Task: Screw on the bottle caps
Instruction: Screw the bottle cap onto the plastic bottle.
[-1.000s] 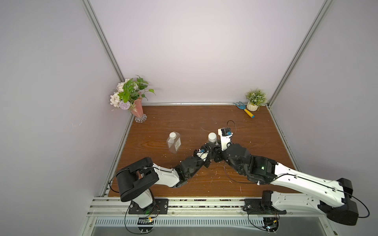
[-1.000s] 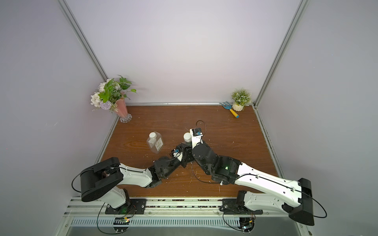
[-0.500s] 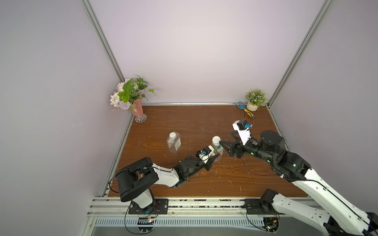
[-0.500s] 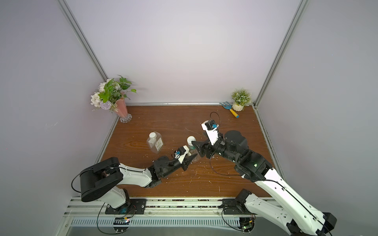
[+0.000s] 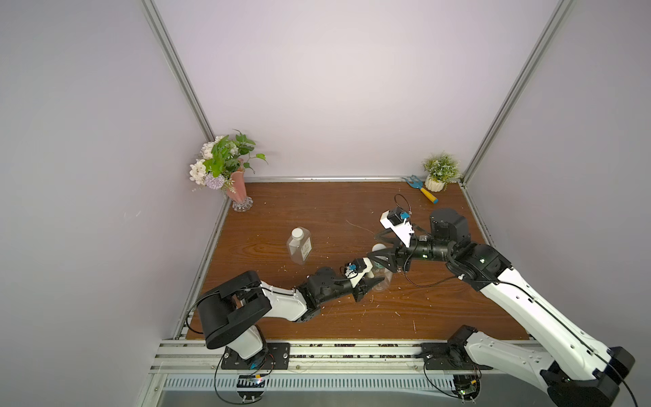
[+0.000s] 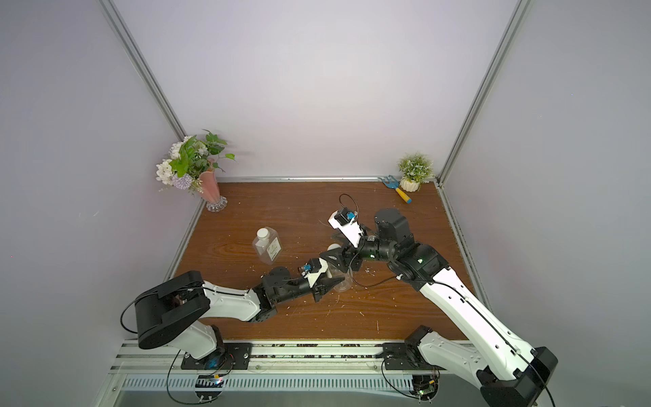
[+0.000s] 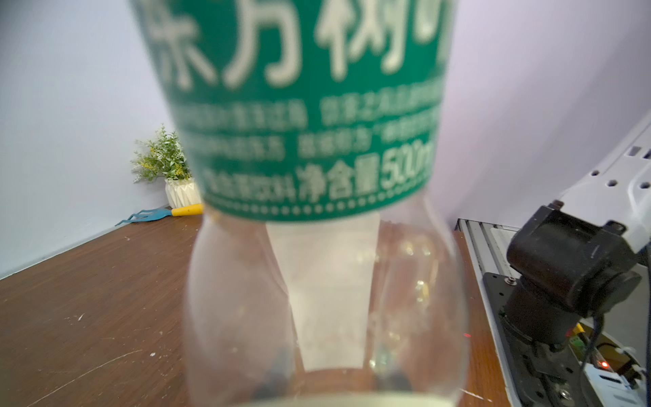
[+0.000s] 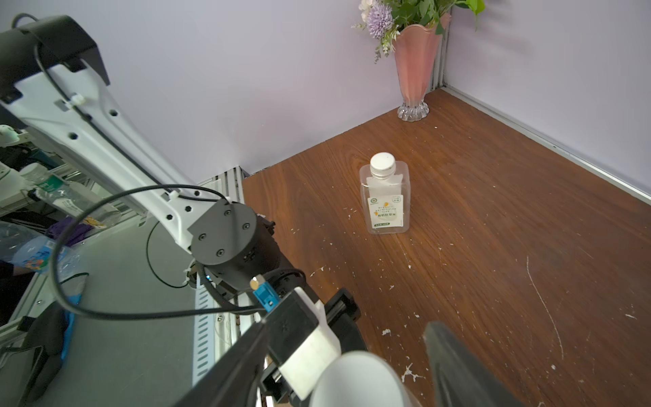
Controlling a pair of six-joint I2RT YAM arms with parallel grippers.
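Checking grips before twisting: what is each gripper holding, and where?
Left gripper clamps the round bottle low on its clear body. Right gripper straddles its cap, jaws apart, gripping nothing.

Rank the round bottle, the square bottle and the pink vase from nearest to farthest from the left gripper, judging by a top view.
1. The round bottle: mid-table, clamped in the left gripper itself.
2. The square bottle: standing free, capped, toward the table's left side.
3. The pink vase: in the far left corner, against the walls.
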